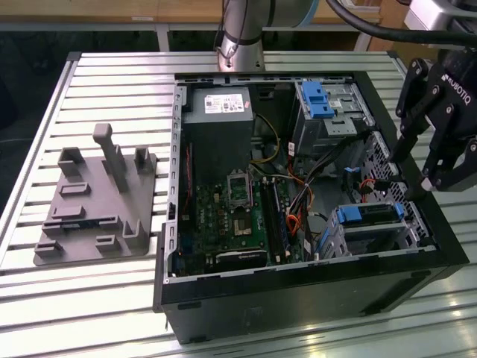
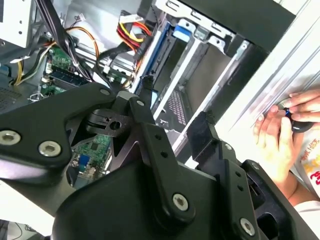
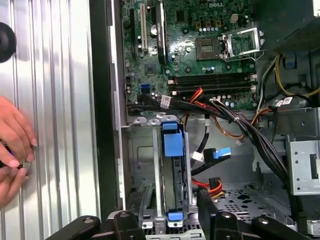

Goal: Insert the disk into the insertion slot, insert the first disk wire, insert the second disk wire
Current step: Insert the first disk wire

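Gripper (image 3: pixel 167 217): your black fingers sit closest to the lens in both wrist views. They stand wide apart and hold nothing. They hang over the end of the disk, one on each side.
Disk (image 3: pixel 171 175): it lies in its blue frame inside the low perforated cage (image 1: pixel 334 237), in the corner of the computer case (image 1: pixel 298 302) on the exterior view's right.
Step in hand: by that reading, the disk step looks done and you are at the first wire.
Loose wires: a black cable with a blue plug (image 3: pixel 221 152) and a red flat cable (image 3: pixel 207 184) hang free just beside the cage.
What a wire pick calls for: a much narrower opening, a grip on the plug body rather than the cord, and the plug squared up to the disk's socket.
Hidden: the disk's sockets are out of sight. You can't tell whether the disk is pushed fully home, or which loose cable counts as first.
Cut off: a person's hand (image 2: pixel 280 127) rests on the slatted table (image 3: pixel 55 100) beside the case, pinching something small and dark that you can't identify.
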`<state>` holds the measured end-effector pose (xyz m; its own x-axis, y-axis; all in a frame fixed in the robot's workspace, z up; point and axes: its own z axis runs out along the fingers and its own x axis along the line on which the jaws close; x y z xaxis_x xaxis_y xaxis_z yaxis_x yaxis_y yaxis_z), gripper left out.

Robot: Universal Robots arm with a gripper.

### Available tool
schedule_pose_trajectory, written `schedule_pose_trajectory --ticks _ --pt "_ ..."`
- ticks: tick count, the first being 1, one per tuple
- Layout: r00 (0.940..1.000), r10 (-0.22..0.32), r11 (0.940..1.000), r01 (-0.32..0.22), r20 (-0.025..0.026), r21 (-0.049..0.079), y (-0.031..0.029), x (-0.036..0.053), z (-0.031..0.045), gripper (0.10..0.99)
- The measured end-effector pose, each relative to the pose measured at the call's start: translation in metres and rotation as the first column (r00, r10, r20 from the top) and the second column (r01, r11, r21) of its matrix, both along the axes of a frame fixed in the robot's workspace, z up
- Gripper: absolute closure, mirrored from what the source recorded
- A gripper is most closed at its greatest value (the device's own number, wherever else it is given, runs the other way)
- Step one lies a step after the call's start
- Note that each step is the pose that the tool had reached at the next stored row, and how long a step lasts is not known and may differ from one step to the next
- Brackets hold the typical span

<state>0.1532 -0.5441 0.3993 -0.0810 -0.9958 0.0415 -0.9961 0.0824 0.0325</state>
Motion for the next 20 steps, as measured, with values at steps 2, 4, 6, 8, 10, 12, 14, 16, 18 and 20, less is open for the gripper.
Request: schedule_pose_trajectory --ticks 2,4,6,8,10,12,14,16,18,20 --pt "1.0000 0.000 1.0000 0.000 -0.0003 -0.004 0.0049 0.0022 -0.0019 0.529" --pt "1.0000 0.000 1.0000 0.000 -0.0008 -0.009 0.0100 0.0043 -0.0044 0.529" --pt "1.0000 0.000 0.9999 0.000 -0.0012 -0.010 0.0151 0.0066 -0.0079 0.529" --pt "1.0000 0.000 0.9999 0.000 -0.0012 -0.010 0.0201 0.0085 -0.0106 0.529" --pt "1.0000 0.000 0.9999 0.000 -0.0012 -0.010 0.0246 0.0104 -0.0133 0.529" --pt "1.0000 -0.001 0.9999 0.001 -0.0012 -0.010 0.0293 0.0120 -0.0166 0.529" --pt "1.0000 -0.003 0.9999 0.003 -0.0013 -0.012 0.0335 0.0120 -0.0203 0.529" --pt "0.9999 -0.011 0.9998 0.011 -0.0013 -0.014 0.0353 0.0120 -0.0238 0.529" --pt "0.9998 -0.019 0.9996 0.019 -0.0011 -0.019 0.0364 0.0121 -0.0261 0.529" --pt "0.9998 -0.022 0.9993 0.022 -0.0009 -0.032 0.0367 0.0123 -0.0273 0.529"
